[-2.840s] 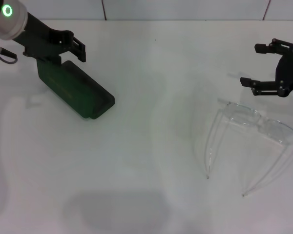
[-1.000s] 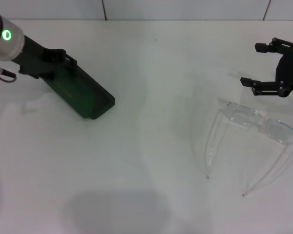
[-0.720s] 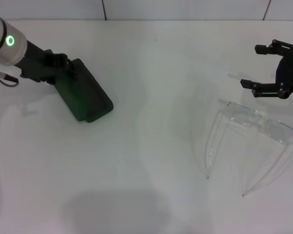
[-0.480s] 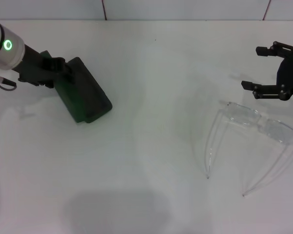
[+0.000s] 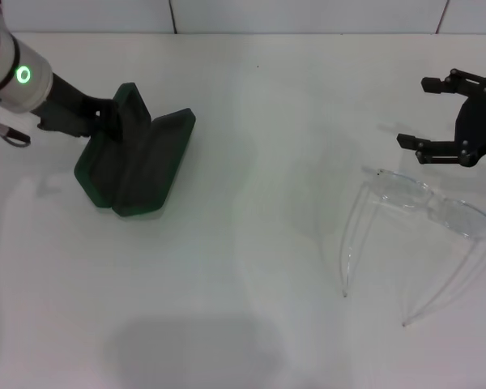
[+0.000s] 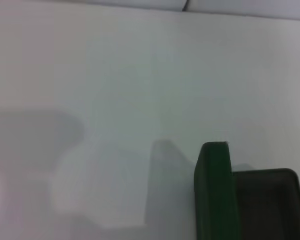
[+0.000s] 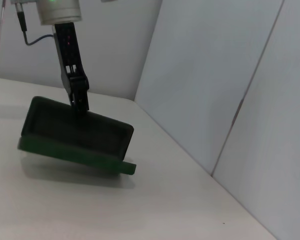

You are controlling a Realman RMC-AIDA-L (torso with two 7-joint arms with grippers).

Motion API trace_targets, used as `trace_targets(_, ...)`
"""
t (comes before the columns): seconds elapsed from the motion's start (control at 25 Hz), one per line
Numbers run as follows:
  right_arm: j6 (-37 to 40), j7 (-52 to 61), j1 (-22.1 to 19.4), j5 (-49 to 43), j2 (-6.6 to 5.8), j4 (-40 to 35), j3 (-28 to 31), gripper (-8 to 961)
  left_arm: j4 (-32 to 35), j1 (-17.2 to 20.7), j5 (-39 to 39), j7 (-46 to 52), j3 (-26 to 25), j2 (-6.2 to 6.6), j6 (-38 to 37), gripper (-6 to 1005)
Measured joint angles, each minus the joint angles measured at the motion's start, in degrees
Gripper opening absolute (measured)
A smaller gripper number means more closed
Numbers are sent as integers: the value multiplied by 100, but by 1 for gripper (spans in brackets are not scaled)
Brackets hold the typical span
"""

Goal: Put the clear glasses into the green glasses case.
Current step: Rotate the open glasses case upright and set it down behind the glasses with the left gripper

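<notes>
Holding the lid of the green glasses case (image 5: 134,162) up with my left gripper (image 5: 105,113), I am propping the case open on the far left of the white table (image 5: 251,267). My fingers are pinching the lid's raised edge, while the base is tilted up off the table with its dark lining showing. To do this well, I am judging the lid needs tipping fully back so it does not drop shut. My right gripper (image 5: 437,113) is hanging spread open just behind the clear glasses (image 5: 425,207), which are resting well apart from the case on the right, arms pointing toward me. Gripping the bridge looks safest.
</notes>
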State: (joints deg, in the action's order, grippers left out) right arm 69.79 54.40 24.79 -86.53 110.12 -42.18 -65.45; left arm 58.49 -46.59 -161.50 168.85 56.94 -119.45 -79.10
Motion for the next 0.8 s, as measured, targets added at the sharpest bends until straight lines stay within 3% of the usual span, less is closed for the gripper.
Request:
trace_targets(0.08, -21, 0, 0, 11, 10, 17, 52, 803, 112, 0, 31, -90, 1, 1, -31, 223)
trace_targets(0.4, -92, 0, 11, -13, 121, 57, 534, 795, 716, 39, 374, -1492, 253, -10, -416, 206)
trace_targets(0.56, -85, 189, -3, 41, 174, 60, 840, 792, 1540, 424, 687, -2626, 843, -12, -399, 205)
trace_targets(0.8, 431, 1322, -101, 153, 261, -73, 1870, 786, 2270, 772, 1350, -4798, 961, -4, -556, 206)
